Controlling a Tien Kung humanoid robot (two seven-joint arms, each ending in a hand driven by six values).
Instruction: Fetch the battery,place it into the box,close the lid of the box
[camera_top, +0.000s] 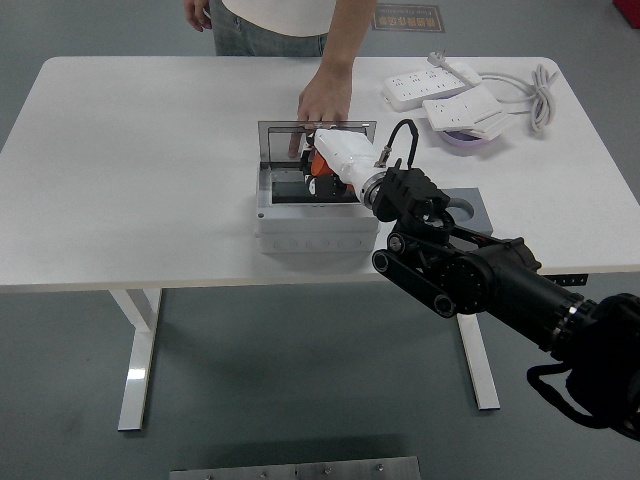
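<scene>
Grey box (315, 222), white table (140, 170)

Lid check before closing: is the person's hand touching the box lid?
Touching: the head view shows the person's hand resting on the raised lid's top edge.

On the white surface (130, 180) there is one grey box (315, 215) with one clear lid (290, 138), two white power strips (440, 85), one purple bowl (465, 138) and one grey block (470, 207). One robot hand (338, 160) and one person's hand (322, 100) are over it.
</scene>
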